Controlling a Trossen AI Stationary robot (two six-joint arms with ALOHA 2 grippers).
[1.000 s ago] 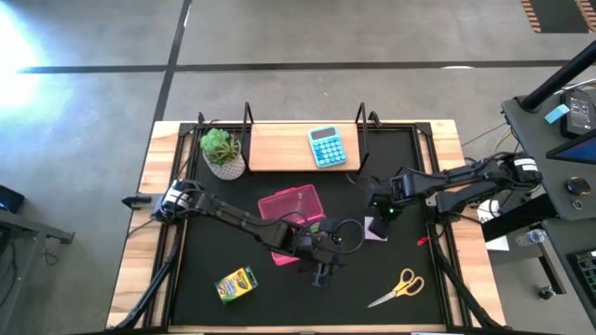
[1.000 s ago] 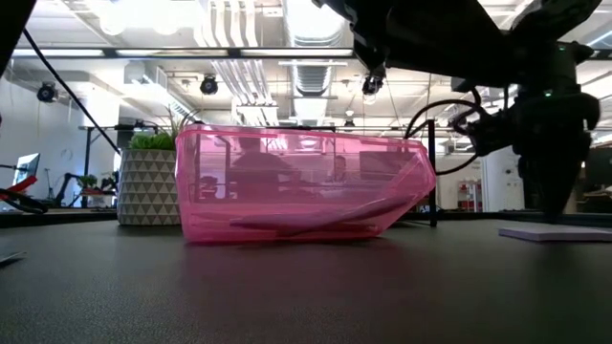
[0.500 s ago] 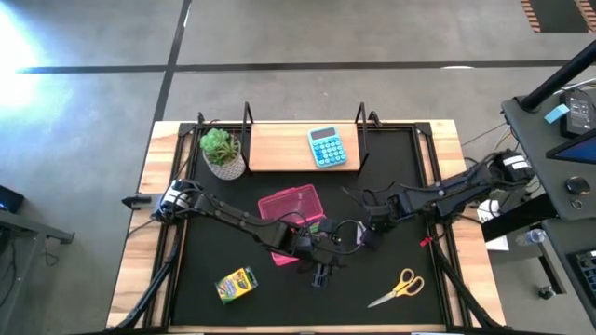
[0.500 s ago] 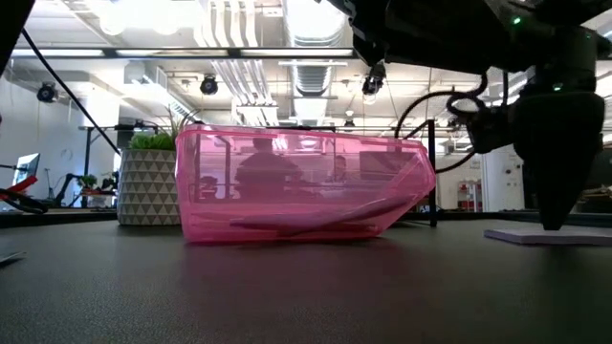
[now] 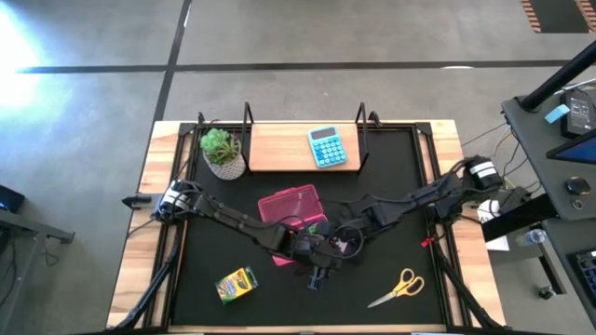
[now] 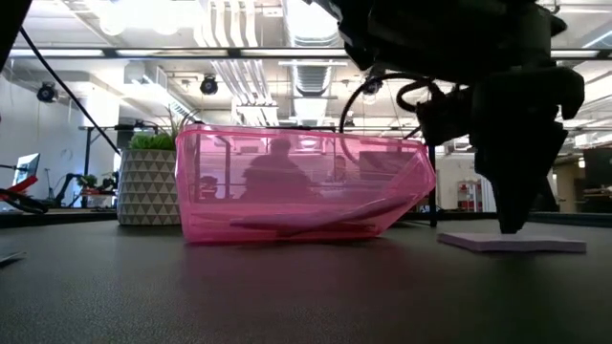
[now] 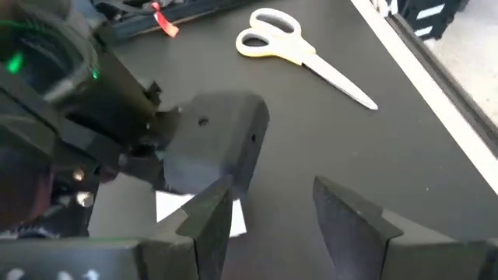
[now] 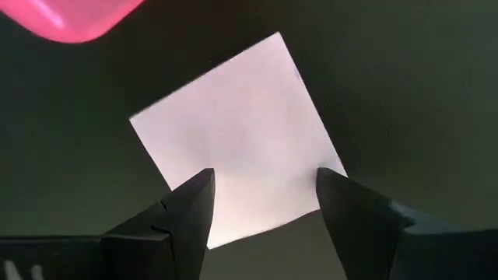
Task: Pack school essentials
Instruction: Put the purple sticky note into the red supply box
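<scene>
A pale square notepad [image 8: 241, 124] lies flat on the black mat [image 5: 233, 242], just right of the pink see-through case [image 5: 293, 216]. My right gripper [image 8: 264, 183] stands open over the notepad and points down. My left gripper [image 7: 268, 210] hovers near the case's near right corner, open with nothing between its fingers. The yellow-green crayon box [image 5: 236, 284] lies near the front left and the yellow-handled scissors [image 5: 399, 287] near the front right. A small green thing [image 5: 316, 226] sits at the case's right edge. My right gripper comes at the notepad from above, pointing down. Its two spread fingertips [image 8: 198, 194] stand on the pad's top face near one corner [image 8: 222, 229]. The pad stays flat on the mat [image 6: 512, 243]. Whether the tips press on it or only touch it, I cannot tell.
A potted plant [image 5: 222, 152] and a light-blue calculator [image 5: 327, 146] stand at the back, the calculator on a wooden board. A small red piece [image 5: 422, 242] lies by the right rail. Both arms meet over the middle; the front middle of the mat is bare.
My right gripper has travelled toward the table's left and near edges, up to the pink case and my left gripper. The notepad has slid along the mat with it and stayed flat. The finger gap looks unchanged.
</scene>
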